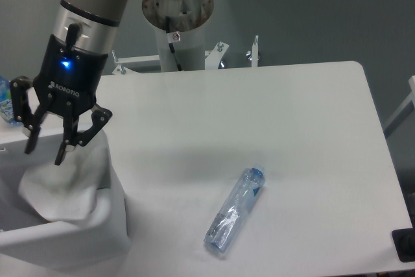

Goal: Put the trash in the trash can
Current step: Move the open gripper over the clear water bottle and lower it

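White wrapper [65, 183] hangs over the bin [113, 222], and that is the whole point of this position: the hand [44, 154] sits above the bin's open mouth so the piece can drop inside rather than onto the bench [272, 128]. The wrapper's lower part sags down inside the near right corner of the bin, and I cannot tell whether it is resting on the rim or hanging just inside it. Its top reaches up to the fingertips [59, 158].

Now the hand itself: fingers spread wide apart, pointing down, with the wrapper's upper edge right at the tip of the nearer one. Whether that finger is touching the sheet or has let it go, I cannot say from this angle; it reads to me as a release, not a pinch.

The arm comes in from the top, wrist tilted a little so the hand leans over the bin's right side, blue light glowing on its body. It stands high enough that the fingers clear the rim.

Out on the bench, well apart from the bin, lies the crushed bottle [235, 210], on its side, cap end pointing up and right. That is the piece not yet binned. Behind the hand at the left edge, a sliver of another bottle [5, 98] with blue on it peeks out.
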Robot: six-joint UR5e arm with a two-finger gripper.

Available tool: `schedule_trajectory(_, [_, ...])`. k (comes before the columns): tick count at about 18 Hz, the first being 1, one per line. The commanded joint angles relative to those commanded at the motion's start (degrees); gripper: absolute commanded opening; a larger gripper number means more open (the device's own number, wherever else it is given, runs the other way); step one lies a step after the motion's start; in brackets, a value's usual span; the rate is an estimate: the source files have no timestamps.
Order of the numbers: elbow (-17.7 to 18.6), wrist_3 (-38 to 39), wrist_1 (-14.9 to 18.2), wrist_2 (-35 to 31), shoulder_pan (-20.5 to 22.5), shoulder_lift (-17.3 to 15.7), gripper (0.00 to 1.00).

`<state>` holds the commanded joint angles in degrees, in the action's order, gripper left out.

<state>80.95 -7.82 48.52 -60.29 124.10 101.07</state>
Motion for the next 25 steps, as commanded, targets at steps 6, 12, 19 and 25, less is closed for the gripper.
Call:
schedule_trajectory(6, [0.43,3.76,0.00,-0.18,5.88,0.26,1.00])
schedule_trajectory(12, [0.18,0.46,-2.54,-0.88,14.14,7.28,1.00])
schedule_trajectory(19, [-0.35,-19.75,-2.46,-7.64,15.74,15.01,1.00])
schedule_trajectory(25, [-0.18,-29.08,-2.55,-8.95,16.70,20.74,1.00])
